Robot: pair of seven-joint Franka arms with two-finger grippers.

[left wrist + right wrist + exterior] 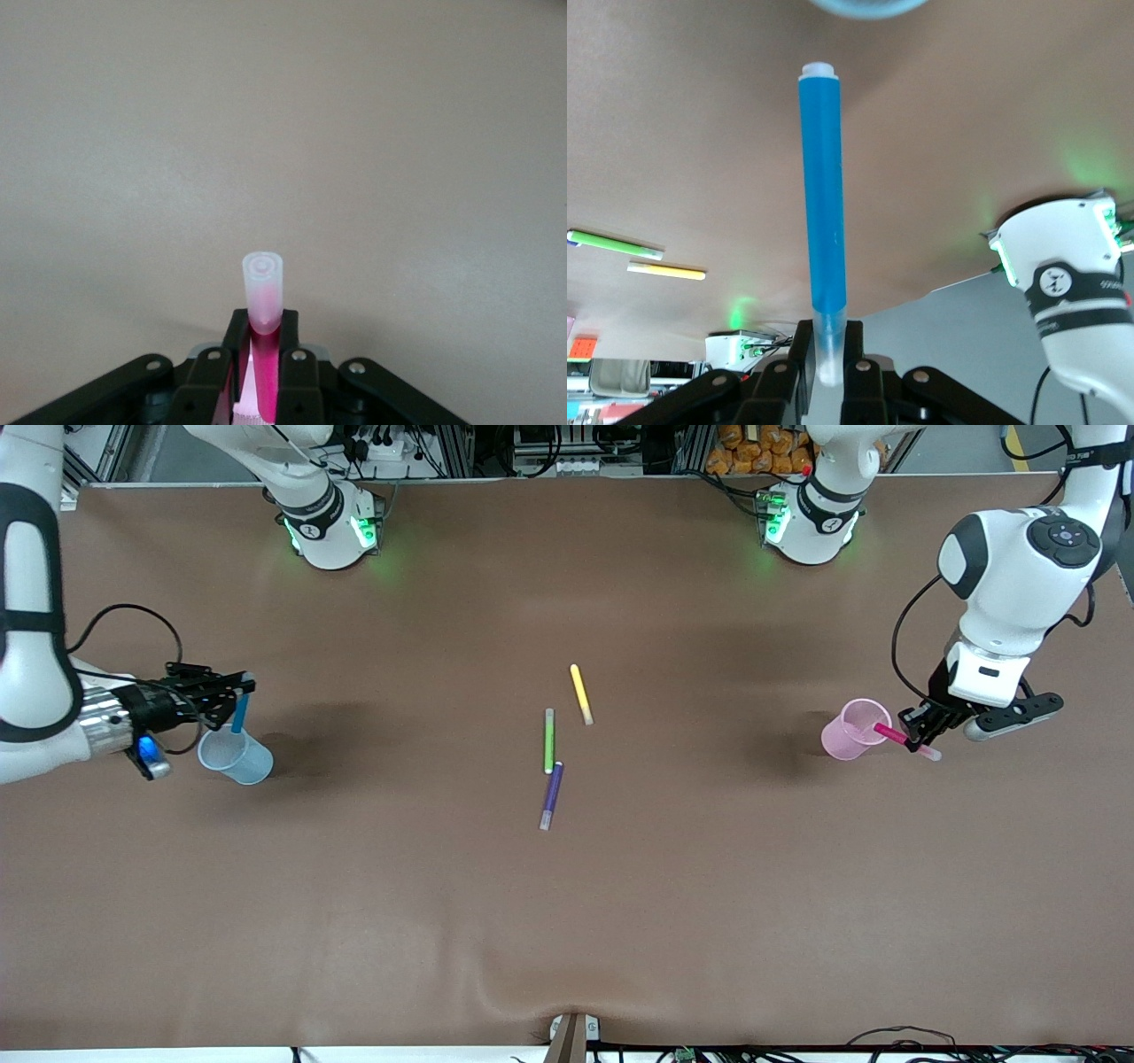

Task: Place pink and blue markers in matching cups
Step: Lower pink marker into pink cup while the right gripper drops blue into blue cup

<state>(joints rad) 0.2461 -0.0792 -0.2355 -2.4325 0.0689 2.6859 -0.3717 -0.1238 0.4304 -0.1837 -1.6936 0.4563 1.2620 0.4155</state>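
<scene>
The left gripper (918, 737) has its jaws clamped on the pink marker (889, 733), whose tip reaches over the pink cup (852, 731). The right gripper (237, 689) has its jaws clamped on the blue marker (239, 714), which hangs over the blue cup (237, 757) on the worktop (567, 921).

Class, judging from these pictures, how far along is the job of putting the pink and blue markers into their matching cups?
Done: both markers are picked up. In hand: the right hand grips the blue marker, lower end at the blue cup's mouth; the left hand grips the pink marker, one end over the pink cup's rim. Left: release each one. The green, yellow and purple pens stay mid-table.
</scene>
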